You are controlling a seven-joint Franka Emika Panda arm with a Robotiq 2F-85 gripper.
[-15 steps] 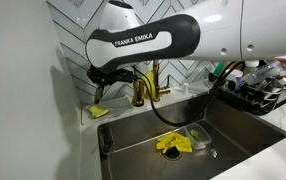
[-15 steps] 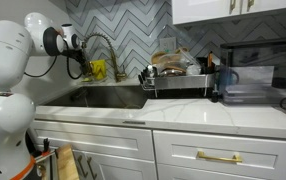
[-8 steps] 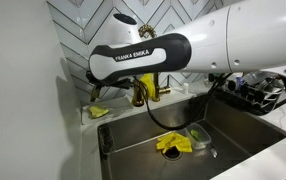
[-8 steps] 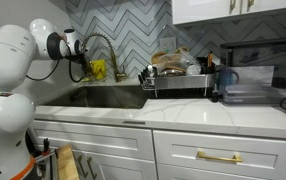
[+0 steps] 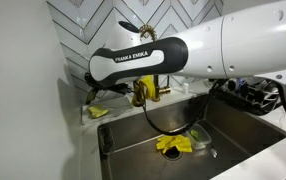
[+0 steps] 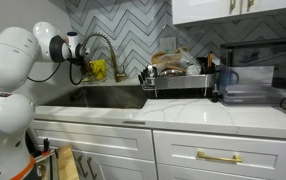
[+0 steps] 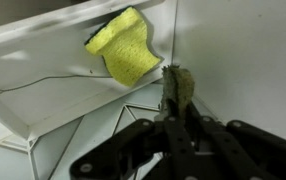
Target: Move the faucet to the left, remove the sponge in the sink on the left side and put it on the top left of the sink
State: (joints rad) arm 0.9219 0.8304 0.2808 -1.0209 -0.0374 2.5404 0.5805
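A yellow sponge (image 5: pixel 100 111) lies on the white counter at the sink's back left corner; the wrist view (image 7: pixel 128 45) shows it flat and free. My gripper (image 7: pixel 176 88) hovers just beside it, apart from it, a worn, olive-green, sponge-like piece held between its black fingers. In an exterior view my arm hides the gripper (image 5: pixel 95 95). The brass faucet (image 5: pixel 148 88) stands behind the sink (image 5: pixel 108 140), and also shows in an exterior view (image 6: pixel 103 45). A yellow crumpled thing (image 5: pixel 173 145) and a green thing (image 5: pixel 198 133) lie in the basin.
A dish rack (image 6: pixel 178 75) full of dishes stands on the counter beside the sink. The herringbone tile wall (image 6: pixel 133 25) is close behind the faucet. A white wall (image 5: pixel 23 90) borders the counter's corner. Cabinets (image 6: pixel 223 150) are below.
My arm has shifted a little over the sink's back corner. The yellow sponge has stayed in place on the counter.
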